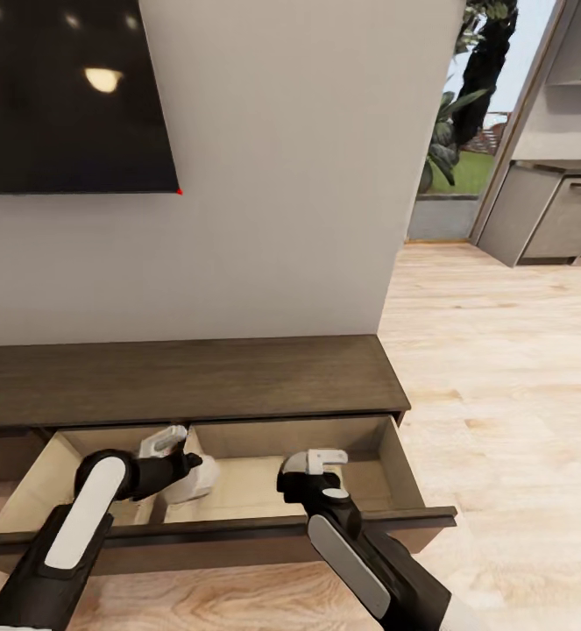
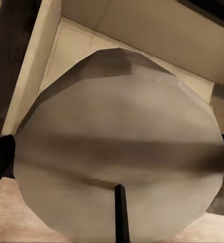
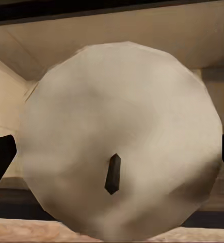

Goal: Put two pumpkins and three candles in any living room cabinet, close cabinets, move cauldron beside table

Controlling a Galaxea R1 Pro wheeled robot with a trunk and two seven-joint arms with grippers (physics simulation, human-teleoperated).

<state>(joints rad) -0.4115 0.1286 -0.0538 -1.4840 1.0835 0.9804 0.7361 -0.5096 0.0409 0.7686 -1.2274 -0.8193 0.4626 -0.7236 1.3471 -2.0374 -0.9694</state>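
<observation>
Holding one candle per gripper over the open drawer (image 1: 402, 456) of the cabinet (image 1: 185, 377). Left gripper (image 1: 189, 460) pinches a candle (image 2: 117, 162) from both sides; it hangs over the left end of the drawer's right compartment. Right gripper (image 1: 312, 478) pinches the other candle (image 3: 119, 136) inside the right compartment; both fill their wrist views wick-on. Neither released yet. Remaining, judging from this: third candle, pumpkins, closing the drawer, cauldron. Both arms reach forward and down over the drawer front.
</observation>
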